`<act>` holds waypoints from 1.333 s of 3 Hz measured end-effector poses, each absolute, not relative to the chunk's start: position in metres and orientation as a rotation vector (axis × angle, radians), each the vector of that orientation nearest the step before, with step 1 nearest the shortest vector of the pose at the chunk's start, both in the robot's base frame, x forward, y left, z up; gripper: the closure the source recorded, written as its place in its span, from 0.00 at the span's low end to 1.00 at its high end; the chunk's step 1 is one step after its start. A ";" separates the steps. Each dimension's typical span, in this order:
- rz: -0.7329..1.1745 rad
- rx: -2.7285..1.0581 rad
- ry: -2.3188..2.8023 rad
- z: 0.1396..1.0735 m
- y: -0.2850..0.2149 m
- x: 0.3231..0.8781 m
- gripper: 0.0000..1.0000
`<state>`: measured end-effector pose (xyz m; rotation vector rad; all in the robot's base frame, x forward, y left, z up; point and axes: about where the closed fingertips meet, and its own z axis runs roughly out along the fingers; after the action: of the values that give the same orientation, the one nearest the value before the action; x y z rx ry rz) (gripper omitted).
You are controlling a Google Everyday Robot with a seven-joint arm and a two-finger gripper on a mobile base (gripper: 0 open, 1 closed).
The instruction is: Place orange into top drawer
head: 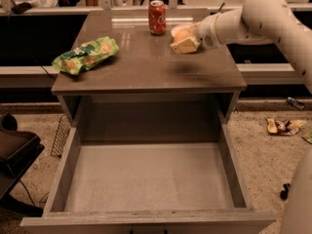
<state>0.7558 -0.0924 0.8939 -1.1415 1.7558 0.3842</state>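
The orange (182, 34) is a small round yellow-orange fruit held in my gripper (184, 40), lifted above the cabinet top near its back right. My gripper is shut on it, its cream fingers (185, 46) gripping the fruit from front and back. My white arm (253, 18) reaches in from the right. The top drawer (146, 177) is pulled fully open below the cabinet top, with a bare grey floor and thick side walls.
A red soda can (157, 17) stands at the back of the cabinet top (146, 65). A white bowl (176, 29) sits partly hidden behind my gripper. A green snack bag (85, 54) lies at the left. Litter lies on the floor (285, 126) at the right.
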 end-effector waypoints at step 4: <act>0.182 -0.861 1.624 1.032 -0.157 0.599 1.00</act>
<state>0.5987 -0.1565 1.0316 -0.8608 1.6243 0.1822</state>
